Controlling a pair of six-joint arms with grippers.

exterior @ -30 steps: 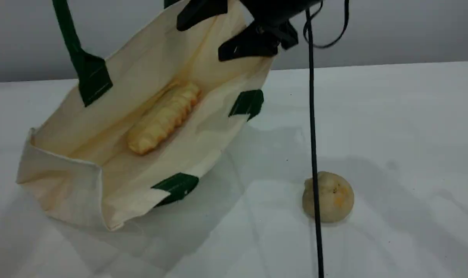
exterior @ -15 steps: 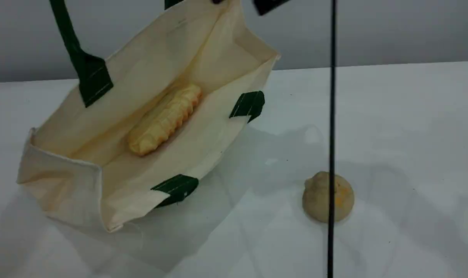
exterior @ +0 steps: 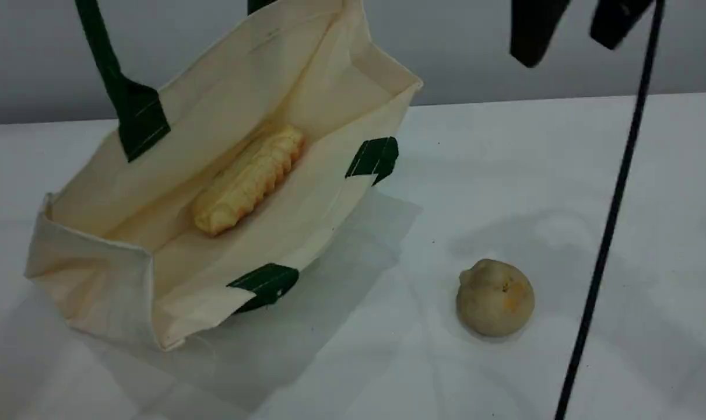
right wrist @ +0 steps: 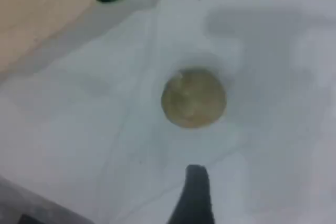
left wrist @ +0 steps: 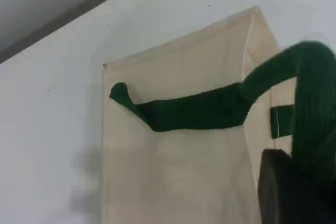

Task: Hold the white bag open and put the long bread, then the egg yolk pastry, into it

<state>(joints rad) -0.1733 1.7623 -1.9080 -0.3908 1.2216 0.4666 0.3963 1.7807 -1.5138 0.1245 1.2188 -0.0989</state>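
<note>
Scene view, with both wrist views. The white bag (exterior: 224,111) lies tilted on the worktop (exterior: 562,151), its mouth open toward the camera and its far side raised. One green strap handle (exterior: 105,58) runs straight up out of the top of the scene view. In the left wrist view this strap curls over beside the dark tip of the left gripper (left wrist: 289,182), whose jaws are closed together on the strap; this grip appears to be what holds the mouth open.

The long bread (exterior: 248,179) lies inside the bag along its lower wall, so the first placement is judged complete.

The egg yolk pastry (exterior: 495,297) sits alone on the bare worktop, well apart from the bag on its right side, untouched. The right gripper (exterior: 567,52) hangs above and beyond the pastry with its jaws spread wide and nothing between them. In the right wrist view the pastry (right wrist: 193,98) lies just ahead of the visible fingertip (right wrist: 195,192).

A black cable (exterior: 609,221) crosses the right of the scene view.

What is left: descending on the pastry, gripping it, carrying it to the open mouth and releasing it beside the bread.
</note>
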